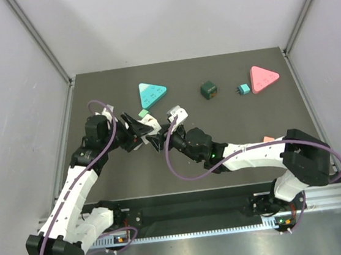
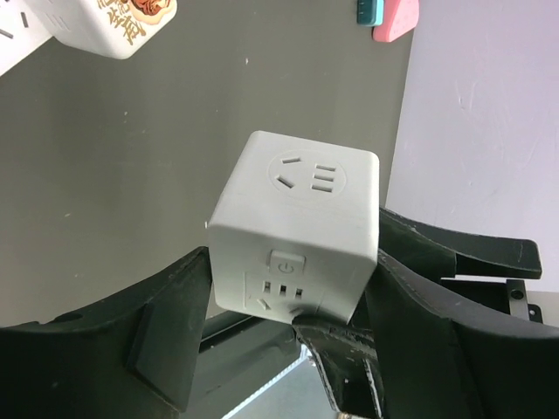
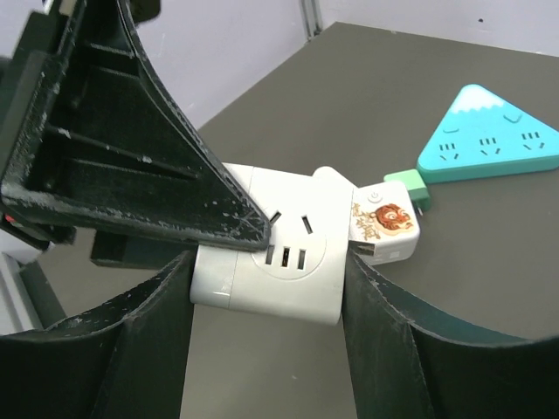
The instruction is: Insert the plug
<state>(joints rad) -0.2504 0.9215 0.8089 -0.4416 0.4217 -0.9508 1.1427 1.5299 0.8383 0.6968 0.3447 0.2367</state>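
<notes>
A white cube socket [image 2: 293,236] sits between the fingers of both grippers above the dark table; it also shows in the top view [image 1: 151,123] and in the right wrist view [image 3: 279,262]. My left gripper [image 1: 140,131] [image 2: 293,284] is shut on its two sides. My right gripper [image 1: 159,140] [image 3: 266,284] is shut on it from the other direction, and one left finger [image 3: 131,157] lies across its socket face. A small green plug [image 1: 143,113] [image 3: 410,188] lies on the table beside a second white cube with a monkey picture [image 1: 177,113] [image 3: 384,223].
A teal triangular power strip [image 1: 152,92] [image 3: 489,131] lies behind the green plug. A dark green cube [image 1: 208,89] stands at the back middle. A pink triangular strip [image 1: 264,78] with a teal plug [image 1: 244,89] beside it lies at the back right. Grey walls enclose the table [image 1: 237,120].
</notes>
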